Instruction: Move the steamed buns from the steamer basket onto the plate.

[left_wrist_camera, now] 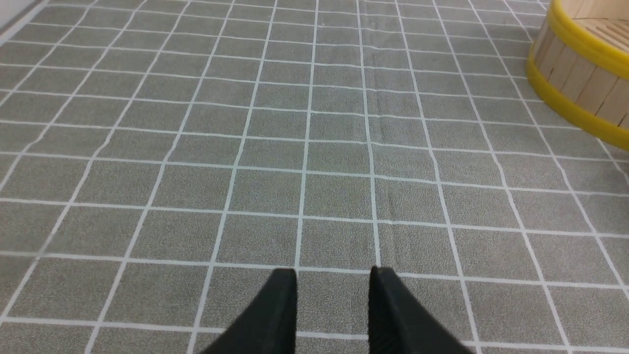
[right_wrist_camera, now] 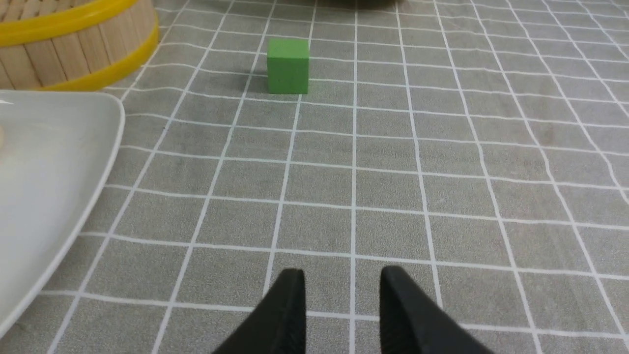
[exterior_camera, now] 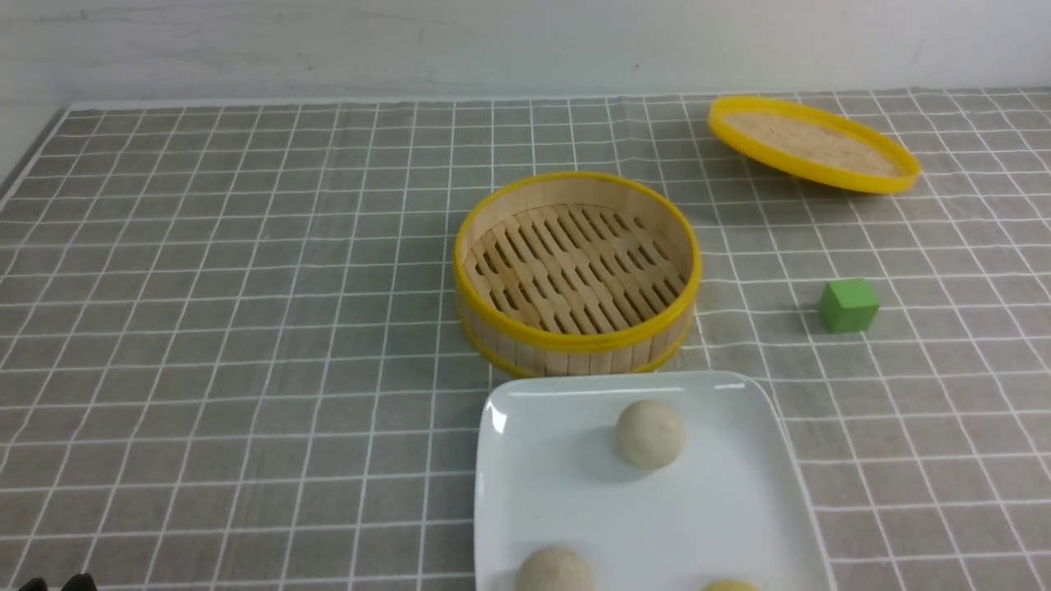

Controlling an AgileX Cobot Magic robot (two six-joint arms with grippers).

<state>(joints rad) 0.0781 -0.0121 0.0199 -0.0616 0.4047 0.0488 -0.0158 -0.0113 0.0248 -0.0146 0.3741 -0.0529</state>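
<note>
The steamer basket [exterior_camera: 575, 349] stands in the middle of the table with a bare slatted floor and nothing in it. Just in front of it lies the white plate [exterior_camera: 566, 501]. Three steamed buns rest on the plate: a cream one [exterior_camera: 649, 433] near its far side, another cream one [exterior_camera: 554, 572] and a pale yellow one [exterior_camera: 729, 585], both cut off by the picture's lower edge. My left gripper [left_wrist_camera: 333, 273] is open over bare cloth, well left of the basket [left_wrist_camera: 585, 73]. My right gripper [right_wrist_camera: 341, 273] is open too, over cloth to the right of the plate [right_wrist_camera: 59, 162].
A green cube [exterior_camera: 848, 305] sits right of the basket, and in the right wrist view the cube [right_wrist_camera: 288, 66] is ahead of the fingers. A flat yellow-rimmed lid [exterior_camera: 813, 144] lies tilted at the far right. Grey checked cloth covers the table.
</note>
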